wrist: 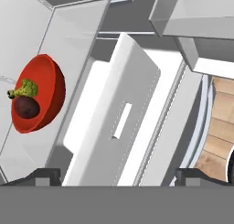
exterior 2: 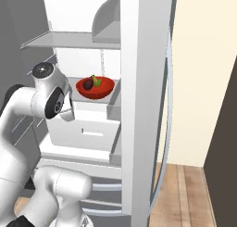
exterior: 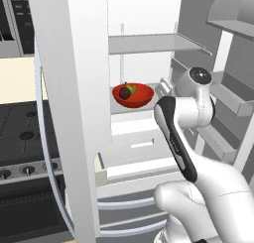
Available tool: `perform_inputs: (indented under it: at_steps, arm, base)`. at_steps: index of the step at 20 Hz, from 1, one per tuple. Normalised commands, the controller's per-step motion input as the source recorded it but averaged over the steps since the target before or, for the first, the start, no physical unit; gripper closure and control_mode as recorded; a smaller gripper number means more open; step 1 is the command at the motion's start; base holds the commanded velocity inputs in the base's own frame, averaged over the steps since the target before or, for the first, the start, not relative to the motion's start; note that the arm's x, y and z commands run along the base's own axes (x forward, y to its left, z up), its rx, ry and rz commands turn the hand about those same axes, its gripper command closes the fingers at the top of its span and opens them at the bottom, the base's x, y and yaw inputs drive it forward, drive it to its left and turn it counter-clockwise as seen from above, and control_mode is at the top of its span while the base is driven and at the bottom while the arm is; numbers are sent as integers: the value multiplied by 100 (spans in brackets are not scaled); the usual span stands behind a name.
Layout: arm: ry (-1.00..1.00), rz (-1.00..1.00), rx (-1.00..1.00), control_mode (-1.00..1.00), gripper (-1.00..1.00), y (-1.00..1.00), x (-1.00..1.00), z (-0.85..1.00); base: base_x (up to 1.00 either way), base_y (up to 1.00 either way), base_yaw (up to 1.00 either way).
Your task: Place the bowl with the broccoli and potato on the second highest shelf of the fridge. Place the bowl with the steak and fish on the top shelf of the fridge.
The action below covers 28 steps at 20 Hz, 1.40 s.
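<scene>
A red bowl [exterior: 140,98] [exterior 2: 101,90] [wrist: 49,99] rests on the second highest shelf [exterior: 118,108] [exterior 2: 116,97] [wrist: 82,49] of the open fridge [exterior: 144,14]. In it lie the yellow-green broccoli [exterior: 131,89] [exterior 2: 97,81] [wrist: 26,88] and the dark potato [exterior: 124,93] [exterior 2: 88,85] [wrist: 26,107]. The top shelf [exterior: 149,42] [exterior 2: 69,40] above is bare. My gripper [wrist: 118,175] is open, holds nothing, and sits back from the bowl in front of the shelves. The bowl with the steak and fish is out of view.
A white drawer [exterior: 141,145] [exterior 2: 92,131] [wrist: 123,118] sticks out below the bowl's shelf. Grey door bins [exterior: 228,98] stand to the right of the arm. A dark stove [exterior: 25,138] lies left of the fridge. Wooden floor [exterior 2: 185,193] runs along its right.
</scene>
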Motion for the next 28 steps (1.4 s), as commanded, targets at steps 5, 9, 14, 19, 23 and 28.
perform_inputs:
  at_steps: [5, 9, 14, 19, 23, 28]
  arm:
    - [0, 0, 0, 100, -100, 0, -3, 0]
    - [0, 0, 0, 100, -100, 0, 0, 0]
    - [0, 0, 0, 100, -100, 0, 0, 0]
    - [0, 0, 0, 100, -100, 0, 0, 0]
    - [0, 0, 0, 100, -100, 0, 0, 0]
    - [0, 0, 0, 100, -100, 0, 0, 0]
  base:
    - [-6, 0, 0]
    - [-67, 0, 1]
    - [-93, 0, 2]
    - [-100, 0, 5]
    - [-99, 12, 37]
    - [-70, 55, 66]
